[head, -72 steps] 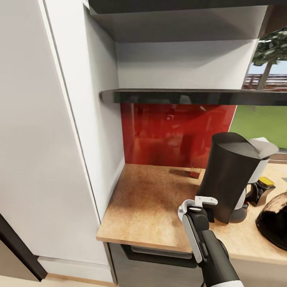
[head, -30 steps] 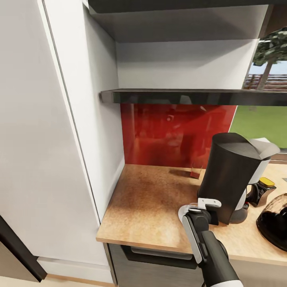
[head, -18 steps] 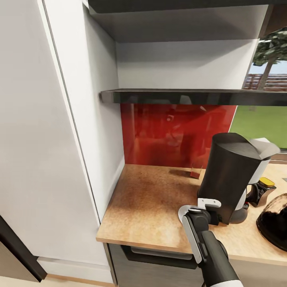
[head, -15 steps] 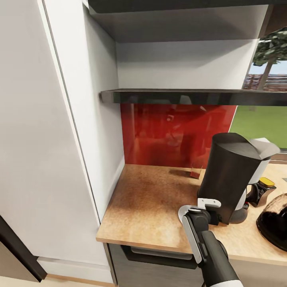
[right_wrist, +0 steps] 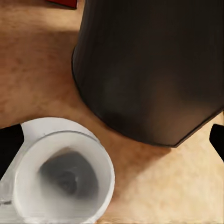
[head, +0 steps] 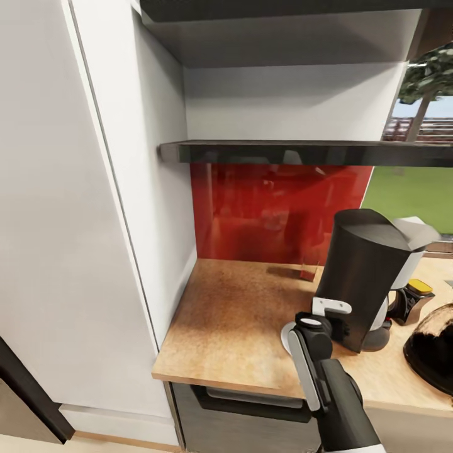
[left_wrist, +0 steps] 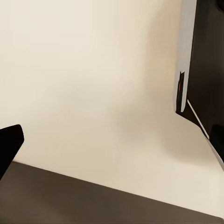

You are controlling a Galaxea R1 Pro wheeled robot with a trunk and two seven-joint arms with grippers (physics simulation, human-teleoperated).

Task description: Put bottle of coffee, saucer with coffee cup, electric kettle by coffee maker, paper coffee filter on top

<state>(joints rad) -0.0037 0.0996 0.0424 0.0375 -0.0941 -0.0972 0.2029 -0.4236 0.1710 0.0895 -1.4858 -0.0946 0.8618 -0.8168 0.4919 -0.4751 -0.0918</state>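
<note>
The coffee maker (head: 365, 277) stands on the kitchen countertop (head: 239, 321), its dark curved back turned toward the camera, with the white filter basket and a paper filter showing at its top on the side away from the red backsplash (head: 277, 211). Just in front of the coffee maker's base, the right gripper (head: 327, 318) hangs low over the countertop; from the right wrist view its two dark fingertips (right_wrist: 9, 142) sit wide apart at the edges of the picture, with nothing between them. Directly below that gripper the coffee cup (right_wrist: 63, 182) sits on the saucer (right_wrist: 39, 128), a white rim of which shows around the cup, and both lie just beside the foot of the coffee maker (right_wrist: 149, 70). Beyond the coffee maker, on its far side from the arm, the bottle of coffee (head: 412, 299) shows its yellow lid, and the electric kettle (head: 434, 346) stands near it at the picture's edge. The kitchen shelf (head: 302, 152) runs above the coffee maker, dark and glossy. The left wrist view shows a pale surface and a dark fingertip (left_wrist: 9, 144); whether the left gripper is spread or closed I cannot tell.
</note>
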